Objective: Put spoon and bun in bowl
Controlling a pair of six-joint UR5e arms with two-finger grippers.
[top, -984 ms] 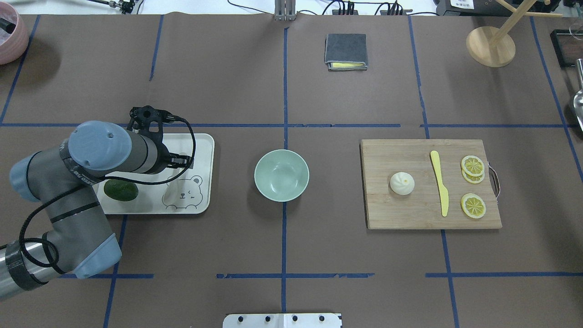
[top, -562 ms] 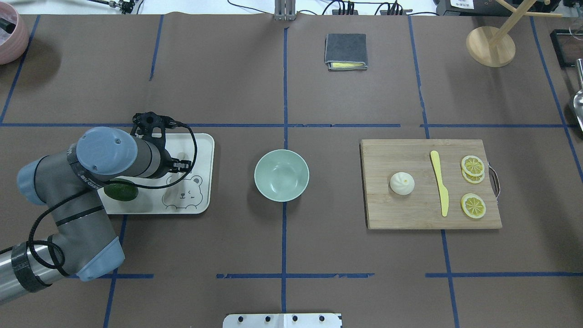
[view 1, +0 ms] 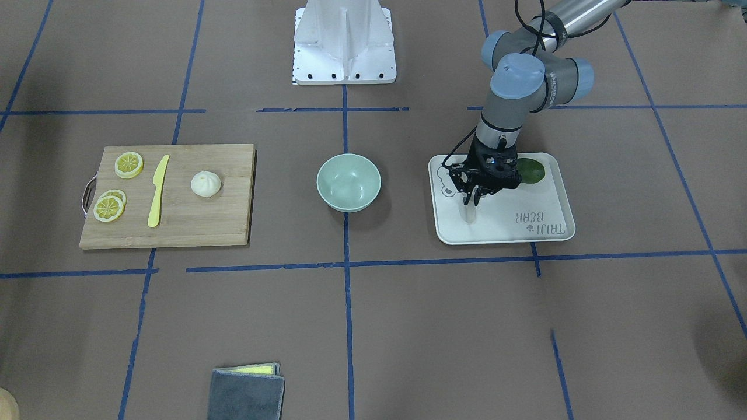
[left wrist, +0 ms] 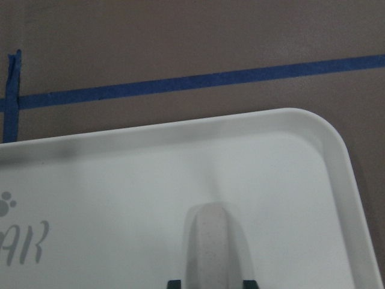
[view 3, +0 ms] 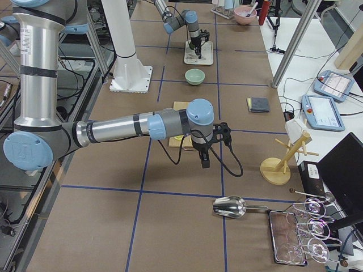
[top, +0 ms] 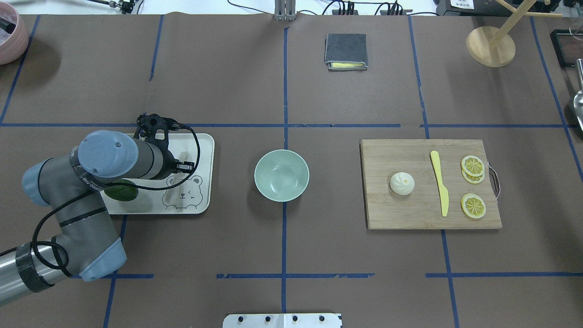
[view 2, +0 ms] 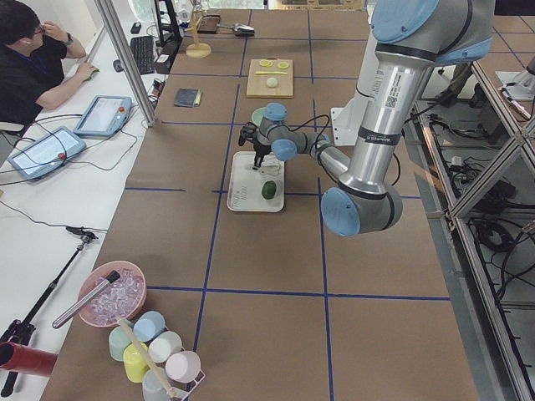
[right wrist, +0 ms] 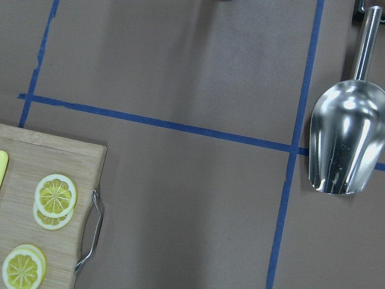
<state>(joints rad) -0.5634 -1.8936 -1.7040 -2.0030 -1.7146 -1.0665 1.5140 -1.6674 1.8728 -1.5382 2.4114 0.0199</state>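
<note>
Left fingers (left wrist: 175,285): closed on the handle of the spoon (left wrist: 207,247), which lies on the white tray (top: 207,146) at bench left. Bowl (top: 281,175): bench centre. Bun (top: 402,183): right, on the wooden board (top: 387,214). Right fingers (view 3: 204,162): far right; empty, though whether open or closed cannot be told.

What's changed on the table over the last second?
The left end effector slid slightly toward the bowl and back toward the robot's base, so it now grips the spoon handle on the tray. It gripped the spoon; nothing was released. Spoon, bun, bowl and tray stayed put.
</note>
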